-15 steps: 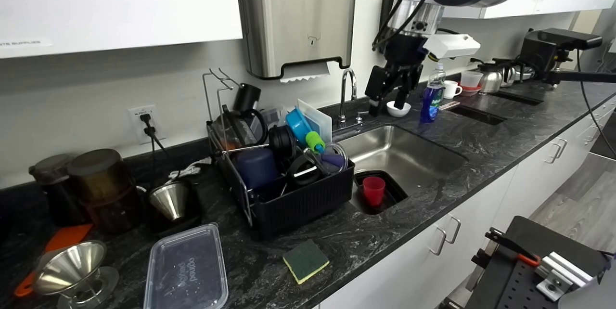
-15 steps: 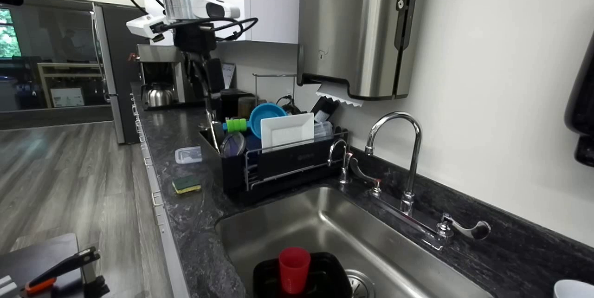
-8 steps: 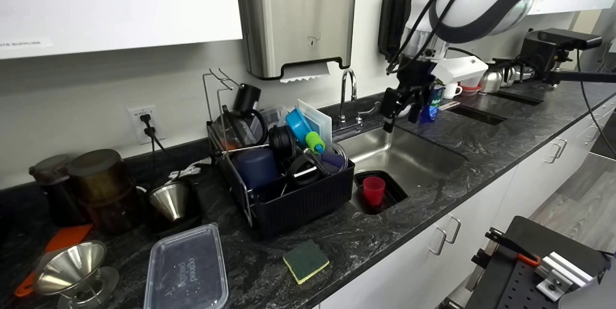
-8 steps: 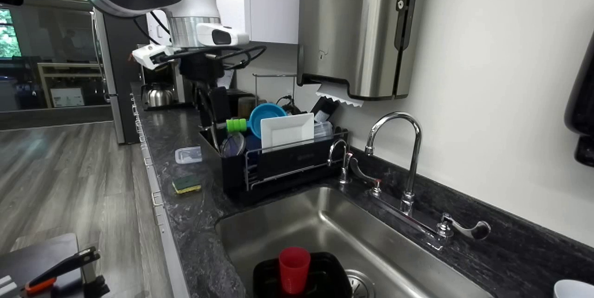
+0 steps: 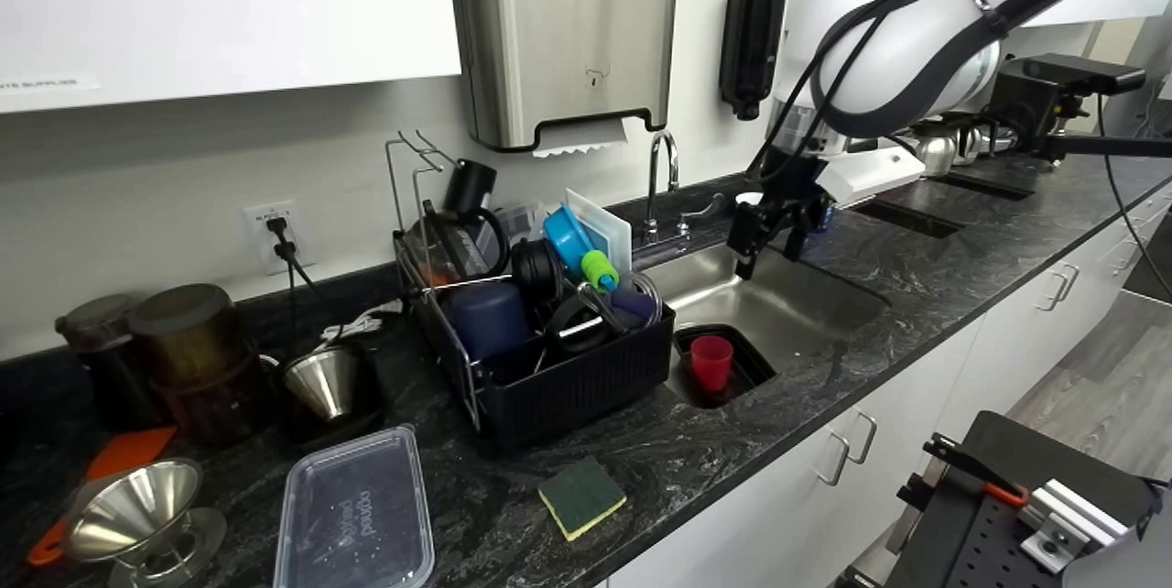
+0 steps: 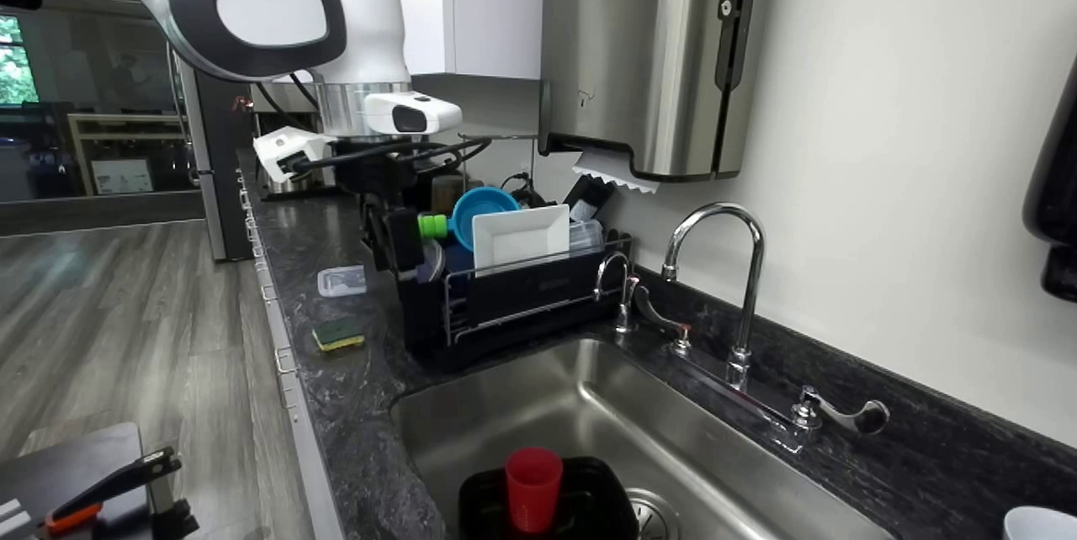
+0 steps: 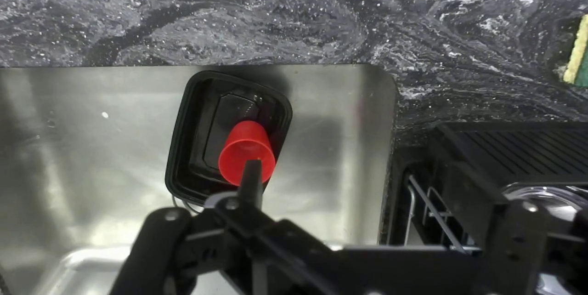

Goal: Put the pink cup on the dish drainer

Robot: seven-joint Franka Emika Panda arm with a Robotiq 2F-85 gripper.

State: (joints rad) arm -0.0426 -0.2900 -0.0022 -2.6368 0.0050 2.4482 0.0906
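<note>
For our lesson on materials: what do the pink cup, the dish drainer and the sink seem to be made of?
Pink cup: probably plastic, smooth, red inside and out.
Dish drainer: matte black, ridged, plastic or coated metal, unclear which; its rails look metallic, from their silvery glint.
Sink: likely stainless steel, satin, with soft bright highlights.

- Below the claw (image 5: 771,260): open air down into the sink (image 7: 326,157), pink cup (image 5: 711,364) sitting mouth-up
- Down there, black tray (image 7: 229,111) walls around the cup, kinda tight one side
- Wall side of claw: faucet (image 6: 751,292)
- Right of it in wrist view: loaded dish drainer (image 7: 528,152), chunky
</note>
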